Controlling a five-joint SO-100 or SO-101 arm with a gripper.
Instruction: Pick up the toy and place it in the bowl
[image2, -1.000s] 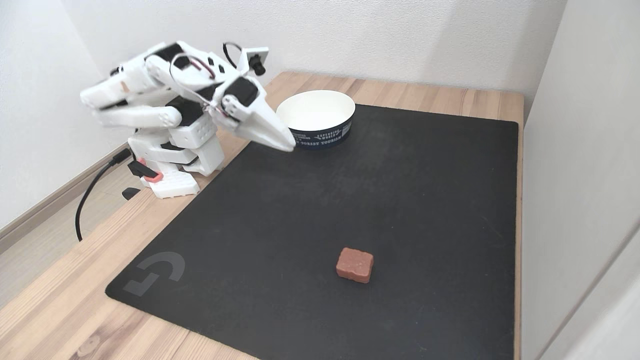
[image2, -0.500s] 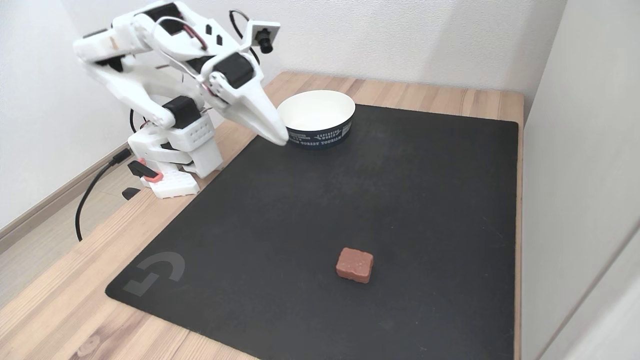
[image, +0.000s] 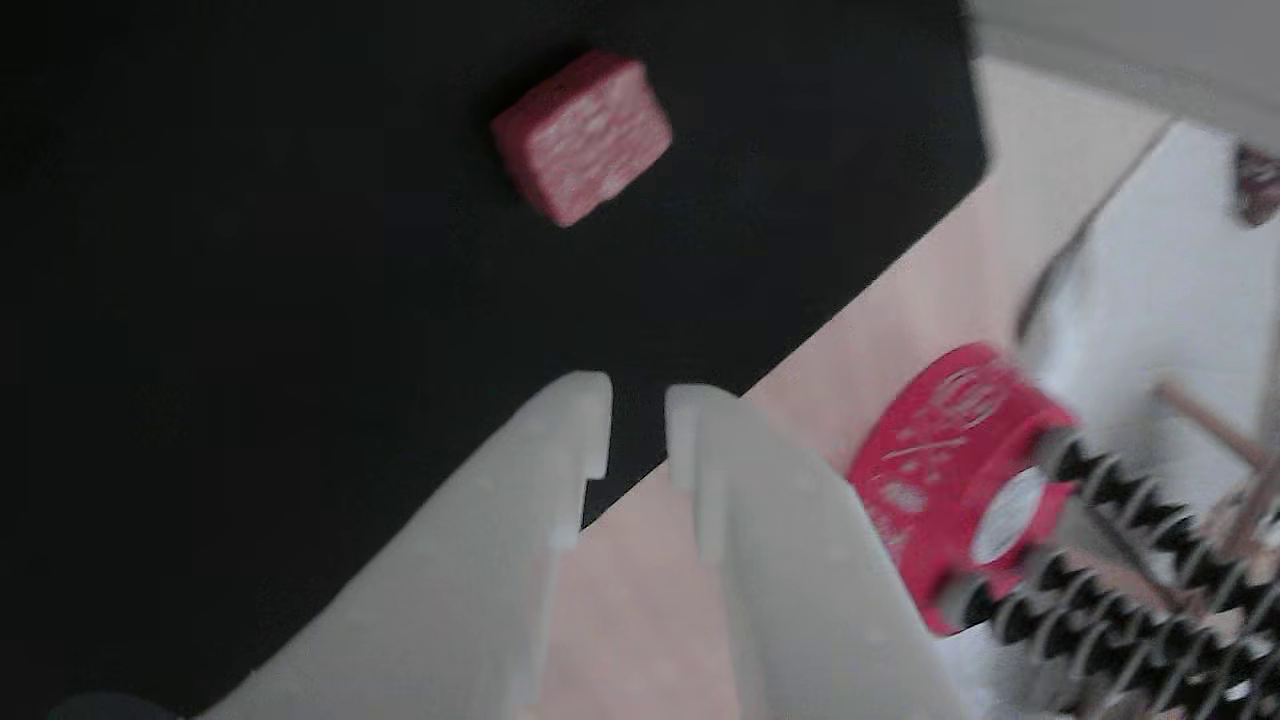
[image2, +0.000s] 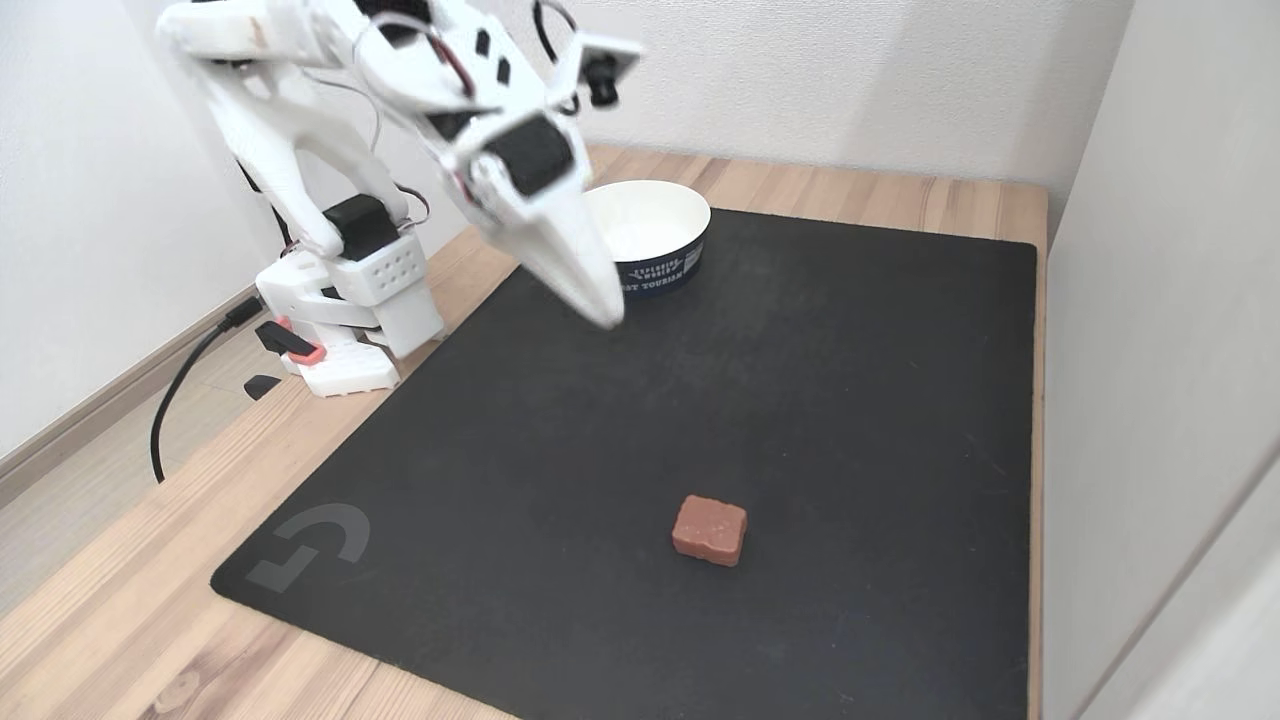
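Observation:
The toy (image2: 710, 530), a small pinkish-red block with paler speckles, lies alone on the black mat toward its front in the fixed view. It also lies near the top of the other view (image: 582, 135). The bowl (image2: 668, 270), white inside with a dark blue printed wall, stands at the mat's far left corner. My gripper (image2: 605, 312) hangs in the air in front of the bowl, pointing down at the mat and far from the toy. Its white fingers (image: 638, 420) show a narrow slit with nothing between them.
The black mat (image2: 820, 400) covers most of the wooden table (image2: 120, 620). The arm's base (image2: 345, 330) and a black cable (image2: 175, 400) sit at the left edge. A glossy red piece sits at the table's edge by the arm's base, and a pale wall (image2: 1150, 350) borders the right side.
The arm has unfolded and risen, swinging the gripper forward and to the right, from beside the bowl to out over the mat. Toy and bowl have not moved.

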